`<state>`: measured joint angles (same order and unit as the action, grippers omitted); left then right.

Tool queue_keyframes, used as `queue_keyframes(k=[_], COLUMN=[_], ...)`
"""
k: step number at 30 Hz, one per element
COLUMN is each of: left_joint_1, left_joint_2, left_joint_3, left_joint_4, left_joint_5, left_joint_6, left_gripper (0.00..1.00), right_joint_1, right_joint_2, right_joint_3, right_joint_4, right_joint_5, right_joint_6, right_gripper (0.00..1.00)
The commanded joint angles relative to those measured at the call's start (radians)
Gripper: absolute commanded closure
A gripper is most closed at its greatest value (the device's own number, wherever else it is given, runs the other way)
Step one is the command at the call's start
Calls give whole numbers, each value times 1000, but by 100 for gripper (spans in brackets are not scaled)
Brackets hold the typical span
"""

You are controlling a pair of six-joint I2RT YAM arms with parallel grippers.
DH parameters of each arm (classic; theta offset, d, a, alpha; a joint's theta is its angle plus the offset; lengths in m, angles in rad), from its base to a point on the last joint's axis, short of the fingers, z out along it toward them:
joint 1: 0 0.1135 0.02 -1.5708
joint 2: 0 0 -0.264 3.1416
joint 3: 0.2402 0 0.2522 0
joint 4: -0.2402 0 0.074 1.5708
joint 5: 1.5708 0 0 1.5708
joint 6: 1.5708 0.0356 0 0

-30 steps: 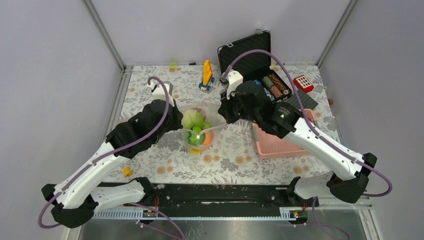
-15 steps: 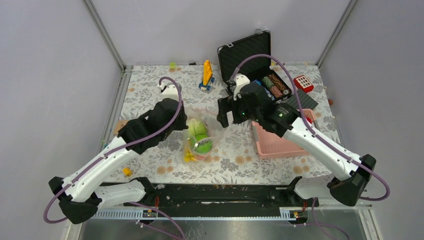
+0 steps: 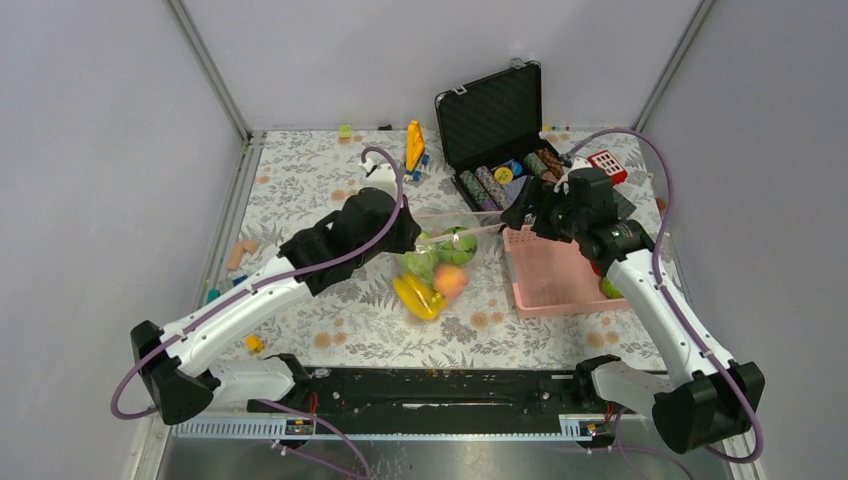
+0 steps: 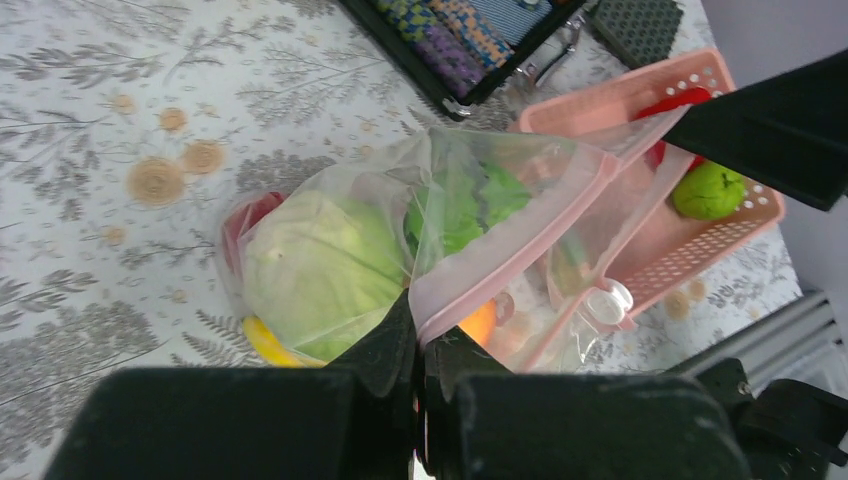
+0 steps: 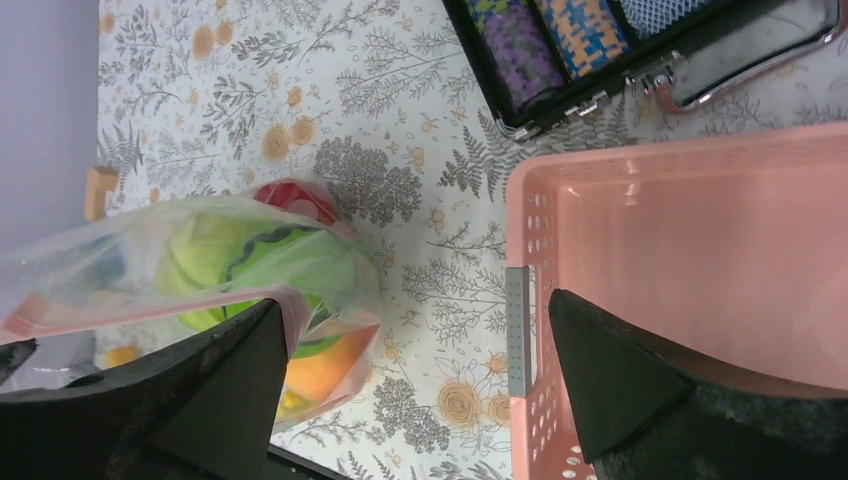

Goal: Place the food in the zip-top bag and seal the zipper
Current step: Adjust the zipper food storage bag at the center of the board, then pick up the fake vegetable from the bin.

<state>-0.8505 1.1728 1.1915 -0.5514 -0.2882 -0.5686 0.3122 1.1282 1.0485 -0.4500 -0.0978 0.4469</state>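
One end of the zipper (image 4: 520,235) is pinched in your left gripper (image 4: 418,325), jaws fully closed on the pink strip. The bag (image 3: 440,262) sits mid-table between the arms, mouth open. The food (image 4: 310,265) inside it includes cabbage, green pieces, banana, peach and red.

Your right gripper (image 5: 417,300) has its jaws wide apart and grips nothing; the strip's far end lies against one finger. The basket (image 5: 700,200) at right holds a green piece (image 4: 708,190) and a red piece (image 4: 680,100).

Judgement: loading unfinished. Next, fetch those two with the right gripper while the left holds the mouth up. Sealing follows.
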Motion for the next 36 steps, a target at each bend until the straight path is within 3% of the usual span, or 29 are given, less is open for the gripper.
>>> queue_keyframes(k=[1, 3, 12, 20, 23, 26, 31, 36], left_joint_1=[47, 49, 57, 62, 64, 65, 65, 67], left_joint_2=[-66, -63, -49, -28, -28, -36, -73, -106], left_joint_3=[-3, -7, -2, 2, 2, -2, -37, -78], left_joint_4=[-88, -81, -67, -35, -29, -25, -4, 20], left_joint_5=[-115, -106, -80, -37, -20, -20, -26, -38], left_joint_6=[33, 32, 36, 44, 49, 49, 55, 61], left_gripper=[100, 100, 100, 100, 100, 100, 100, 100], right_joint_1=[-224, -233, -232, -232, -232, -233, -254, -331], right_joint_2=[0, -8, -131, -301, -327, -305, -102, 121], right_joint_3=[-56, -63, -142, -176, -152, -103, -19, 44], right_joint_4=[-99, -79, 122, 292, 239, 92, -109, -165], right_joint_5=[307, 243, -307, -676, -578, -277, 259, 468], right_joint_6=[-30, -65, -136, -20, -19, -41, -41, -3], right_gripper=[0, 0, 0, 0, 0, 0, 0, 0])
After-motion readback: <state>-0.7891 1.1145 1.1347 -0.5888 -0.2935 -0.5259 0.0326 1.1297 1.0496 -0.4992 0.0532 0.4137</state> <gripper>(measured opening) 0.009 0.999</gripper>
